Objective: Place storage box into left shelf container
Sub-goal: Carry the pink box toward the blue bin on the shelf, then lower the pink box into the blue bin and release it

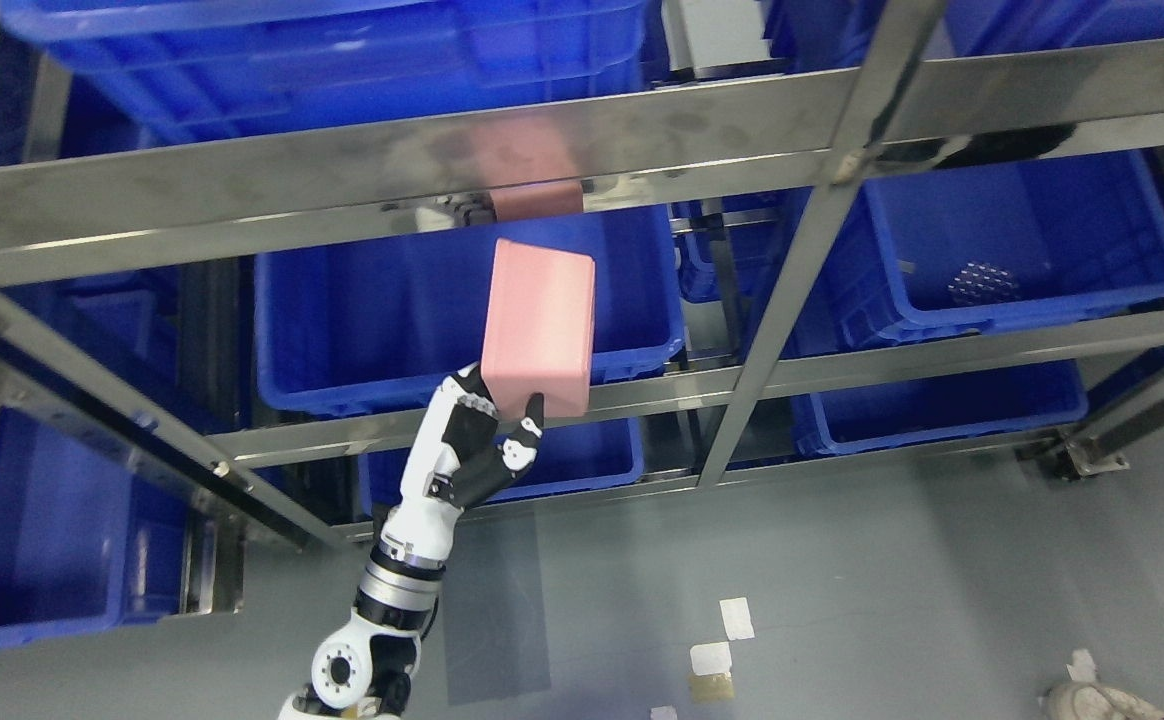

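Observation:
A pink storage box (539, 325) is held up in front of the steel shelf. My left hand (487, 430) grips its lower end, thumb on the near face and fingers behind. The box stands nearly upright and overlaps the front rim of the large blue container (372, 320) on the left side of the middle shelf. Its top reaches just under the upper shelf rail (442, 175), which shows a pink reflection. The right hand is out of view.
Another blue bin (1022, 250) sits on the right of the same shelf, past a slanted steel post (792, 290). More blue bins are above, below and at far left (42, 540). Grey floor with paper scraps (737, 618) and a person's shoe (1102, 700) at lower right.

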{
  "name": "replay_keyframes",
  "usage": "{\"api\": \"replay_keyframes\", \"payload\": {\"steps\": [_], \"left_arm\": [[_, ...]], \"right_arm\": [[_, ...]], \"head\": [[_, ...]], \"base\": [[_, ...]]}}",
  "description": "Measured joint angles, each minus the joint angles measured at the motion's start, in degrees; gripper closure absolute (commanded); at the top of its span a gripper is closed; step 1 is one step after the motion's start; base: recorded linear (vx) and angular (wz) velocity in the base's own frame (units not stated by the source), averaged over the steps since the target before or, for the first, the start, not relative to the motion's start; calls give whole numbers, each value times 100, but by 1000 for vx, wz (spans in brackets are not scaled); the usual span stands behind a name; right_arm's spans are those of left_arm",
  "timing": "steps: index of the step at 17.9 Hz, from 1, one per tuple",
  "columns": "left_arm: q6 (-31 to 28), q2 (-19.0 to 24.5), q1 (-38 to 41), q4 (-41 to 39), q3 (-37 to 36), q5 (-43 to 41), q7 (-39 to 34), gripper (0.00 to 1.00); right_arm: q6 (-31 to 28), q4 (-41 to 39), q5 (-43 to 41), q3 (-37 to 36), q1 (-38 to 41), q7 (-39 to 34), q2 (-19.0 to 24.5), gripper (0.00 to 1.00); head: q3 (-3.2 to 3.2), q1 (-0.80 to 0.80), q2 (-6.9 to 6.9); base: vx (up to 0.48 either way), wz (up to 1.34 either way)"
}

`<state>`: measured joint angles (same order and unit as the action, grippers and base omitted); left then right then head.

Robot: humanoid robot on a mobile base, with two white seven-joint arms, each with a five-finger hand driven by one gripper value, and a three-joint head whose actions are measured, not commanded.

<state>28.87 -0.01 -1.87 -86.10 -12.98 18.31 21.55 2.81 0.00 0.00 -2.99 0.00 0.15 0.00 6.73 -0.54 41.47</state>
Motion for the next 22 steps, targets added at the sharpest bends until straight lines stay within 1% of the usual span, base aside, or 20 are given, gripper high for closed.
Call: {"api": "replay_keyframes", "payload": {"steps": [7,11,14,17,18,21,22], "left_arm": [[-900,0,-580,308,595,-222,-57,94],[-1482,0,-1427,906,839,-378,-79,92],[-1616,48,-2164,1498,958,-658,-23,88],[-1674,112,-2780,2045,984,-1372,273,84],[-1678,135,-2958,2255,993,-1768,476,83],[-1658,206,-3265,2689,1023,-2751,770,82],[-1636,226,-3315,2795,1046,-2976,829,79]], "right_arm": [[5,0,0,0,0,-1,0,0],[8,0,0,0,0,-1,0,0],[27,0,0,0,0,-2,0,0],[47,0,0,0,0,-2,0,0],[43,0,0,0,0,-2,0,0],[9,0,0,0,0,-2,0,0],[8,0,0,0,0,-2,0,0]], "head": [[0,0,-2],[0,0,-2],[0,0,-2],[0,0,-1],[0,0,-1],[0,0,-1],[0,0,-2]], "base": [[43,-175],[-1,8],[-7,21],[0,0],[0,0],[1,-7],[0,0]]}}
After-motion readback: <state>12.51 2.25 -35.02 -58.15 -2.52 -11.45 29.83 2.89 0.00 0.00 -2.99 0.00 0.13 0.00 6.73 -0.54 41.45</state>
